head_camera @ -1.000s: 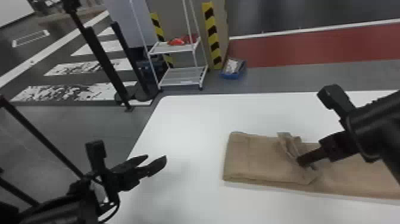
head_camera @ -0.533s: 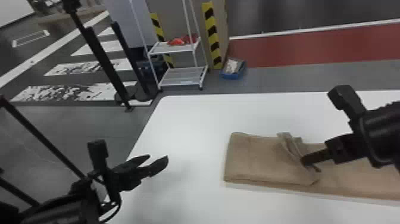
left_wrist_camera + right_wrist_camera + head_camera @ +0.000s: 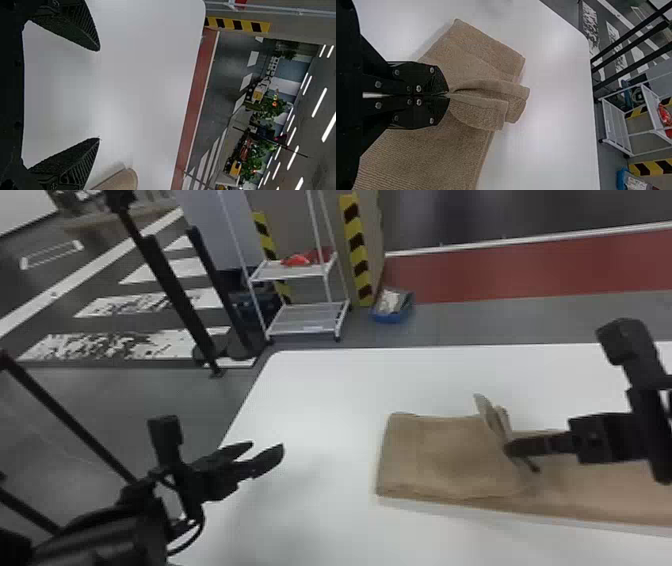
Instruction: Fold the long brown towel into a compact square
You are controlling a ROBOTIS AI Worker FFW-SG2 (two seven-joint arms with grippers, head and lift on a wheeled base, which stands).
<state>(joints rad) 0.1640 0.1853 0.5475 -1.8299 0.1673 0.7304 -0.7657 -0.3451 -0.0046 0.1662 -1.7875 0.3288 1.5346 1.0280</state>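
Towel (image 3: pixel 450 455) is lying inboard of the counter's (image 3: pixel 330 400) left edge; the right pincer (image 3: pixel 448 95) is pinching and raising its flap (image 3: pixel 491 417), probably adjusting the fold. Left pincer (image 3: pixel 267 446) is waiting spread by that edge.

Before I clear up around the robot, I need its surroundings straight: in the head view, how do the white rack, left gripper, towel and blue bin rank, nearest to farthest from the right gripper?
1. Towel: pinched in the right gripper.
2. Left gripper: robot's left.
3. Rack and bin: on the floor beyond the table; the bin is the nearer of the two.
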